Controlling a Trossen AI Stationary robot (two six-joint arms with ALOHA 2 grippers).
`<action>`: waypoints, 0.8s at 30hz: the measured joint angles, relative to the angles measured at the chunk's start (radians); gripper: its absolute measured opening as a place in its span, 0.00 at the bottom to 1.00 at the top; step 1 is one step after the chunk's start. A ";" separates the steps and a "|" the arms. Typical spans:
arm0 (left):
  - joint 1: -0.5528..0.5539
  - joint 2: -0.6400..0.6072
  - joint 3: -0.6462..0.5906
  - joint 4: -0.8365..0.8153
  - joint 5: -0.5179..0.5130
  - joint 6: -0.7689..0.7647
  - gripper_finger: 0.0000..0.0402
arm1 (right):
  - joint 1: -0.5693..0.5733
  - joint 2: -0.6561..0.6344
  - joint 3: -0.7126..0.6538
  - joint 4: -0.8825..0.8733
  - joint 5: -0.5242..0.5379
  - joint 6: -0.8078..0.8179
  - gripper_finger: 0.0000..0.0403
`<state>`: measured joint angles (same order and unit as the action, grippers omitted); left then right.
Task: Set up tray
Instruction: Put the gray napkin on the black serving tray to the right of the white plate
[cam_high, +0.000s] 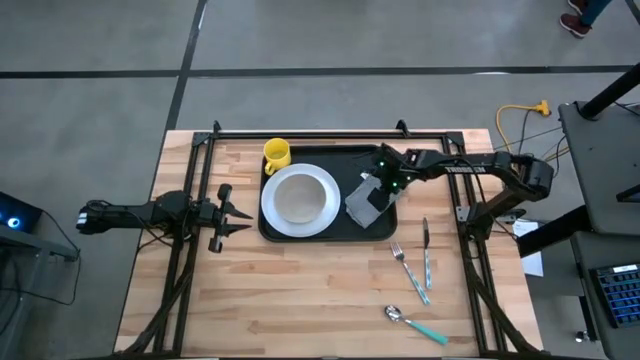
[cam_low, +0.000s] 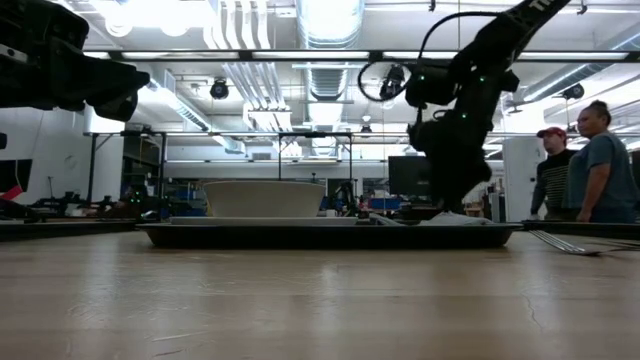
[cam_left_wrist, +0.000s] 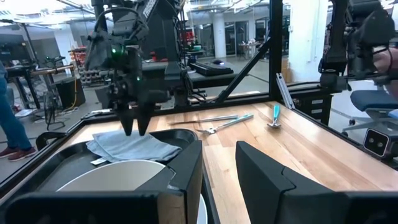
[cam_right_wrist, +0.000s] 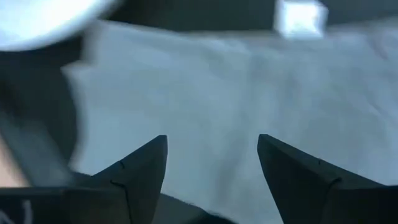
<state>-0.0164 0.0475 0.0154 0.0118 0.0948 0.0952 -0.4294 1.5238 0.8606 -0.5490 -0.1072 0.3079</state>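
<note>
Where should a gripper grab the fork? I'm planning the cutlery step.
Grip the fork at mid-handle, coming straight down from above with the fingers across its width. It lies flat on the bare table beyond the tray, tines toward the tray, its far end close beside the knife, so the middle looks clearest.

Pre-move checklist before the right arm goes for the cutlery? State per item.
1. Right end effector open: ok, fingers apart just above the grey napkin.
2. Napkin inside the tray: ok, lying right of the white plate.
3. Napkin fully released: ok, lying free of the open fingers.
4. Yellow mug on the tray: ok, far left corner.
5. Fork, knife and spoon placed: not ok, all on the table, right of the tray.
6. Left end effector out of the way: ok, open, left of the tray.
</note>
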 joint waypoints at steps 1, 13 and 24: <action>0.000 0.000 0.000 0.000 0.000 0.000 0.21 | 0.005 0.009 0.010 -0.031 0.037 0.011 0.60; 0.000 0.000 0.000 0.000 0.000 0.000 0.21 | 0.026 0.169 0.115 -0.058 0.085 0.025 0.61; 0.000 0.000 0.000 0.000 0.000 0.000 0.21 | 0.028 0.284 0.191 -0.116 0.093 -0.030 0.60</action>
<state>-0.0162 0.0475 0.0154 0.0120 0.0948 0.0952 -0.4015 1.8074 1.0514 -0.6649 -0.0146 0.2782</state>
